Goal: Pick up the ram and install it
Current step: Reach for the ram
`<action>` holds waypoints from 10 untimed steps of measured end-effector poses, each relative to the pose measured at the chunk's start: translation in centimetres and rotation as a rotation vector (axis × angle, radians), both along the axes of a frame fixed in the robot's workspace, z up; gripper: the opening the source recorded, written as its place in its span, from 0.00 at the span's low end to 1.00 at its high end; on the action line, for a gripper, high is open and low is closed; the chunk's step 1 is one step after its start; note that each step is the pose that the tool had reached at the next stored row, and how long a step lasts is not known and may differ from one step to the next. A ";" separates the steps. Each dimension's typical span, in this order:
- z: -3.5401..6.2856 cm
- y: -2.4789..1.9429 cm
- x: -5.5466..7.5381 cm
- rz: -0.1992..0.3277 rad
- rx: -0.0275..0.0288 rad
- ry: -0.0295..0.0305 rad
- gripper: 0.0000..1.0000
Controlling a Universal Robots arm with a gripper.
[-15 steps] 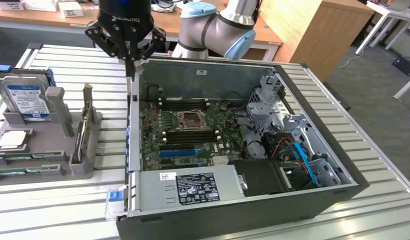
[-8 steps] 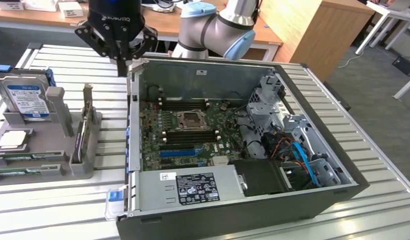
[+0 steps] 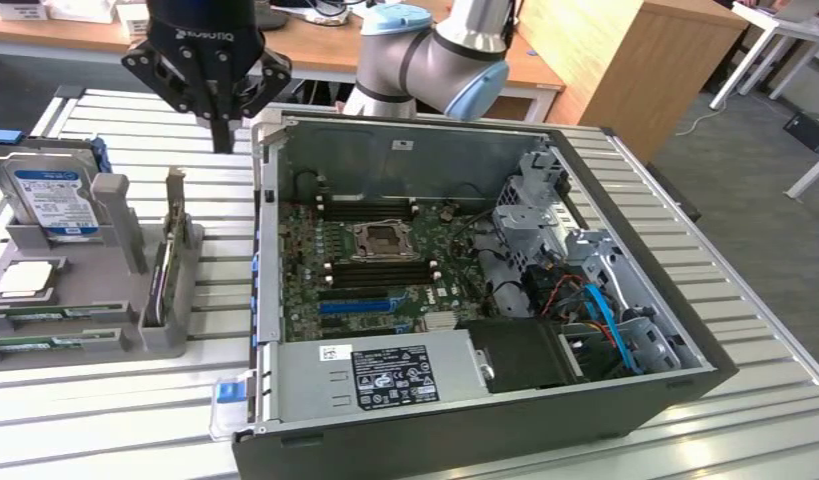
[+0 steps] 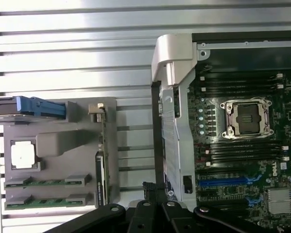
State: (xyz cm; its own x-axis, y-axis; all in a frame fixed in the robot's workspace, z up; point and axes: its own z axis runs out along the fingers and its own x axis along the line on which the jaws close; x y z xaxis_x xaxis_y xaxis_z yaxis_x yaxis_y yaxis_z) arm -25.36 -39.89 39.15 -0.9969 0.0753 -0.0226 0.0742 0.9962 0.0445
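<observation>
The tool (image 3: 222,138) (image 4: 153,195) hangs above the slatted metal bench (image 3: 743,400) (image 4: 72,48), near its far edge. It sits over the gap between a grey parts holder (image 3: 142,335) (image 4: 53,141) and the open computer case (image 3: 269,230) (image 4: 170,73). Its fingers look pressed together with nothing pinched between them, and they touch nothing.

The ram (image 3: 36,320) (image 4: 47,183) stands on edge in the holder at the bench's edge on the exterior view's left, held at its ends by grey clips. A second ram stick (image 3: 33,344) (image 4: 47,200) stands just beside it, parallel, in the holder's nearest row. Both are well apart from the tool.

The same holder carries:
- a square processor chip (image 3: 22,278) (image 4: 23,155)
- a hard drive (image 3: 56,200) (image 4: 36,106) with a blue label
- an expansion card (image 3: 169,250) (image 4: 101,170) standing on edge along the side facing the case

The case lies on its side in the middle of the bench, with the motherboard (image 3: 316,290) (image 4: 281,111) exposed. The processor socket (image 3: 380,240) (image 4: 246,118) is open. The black memory slots (image 3: 382,272) (image 4: 242,151) on either side of it hold no sticks.
</observation>
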 end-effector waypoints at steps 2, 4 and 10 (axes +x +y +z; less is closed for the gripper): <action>-0.02 0.00 -0.6 0.000 -0.0001 0.0001 0.11; -0.05 0.00 -1.2 0.000 -0.0002 0.0003 0.11; -0.15 0.00 -3.0 0.000 -0.0004 0.0014 0.11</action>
State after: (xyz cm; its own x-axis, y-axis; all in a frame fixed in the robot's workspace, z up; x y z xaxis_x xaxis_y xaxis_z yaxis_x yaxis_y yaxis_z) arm -28.32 -39.88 38.99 -0.9969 0.0754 -0.0213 0.0744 0.9963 0.0440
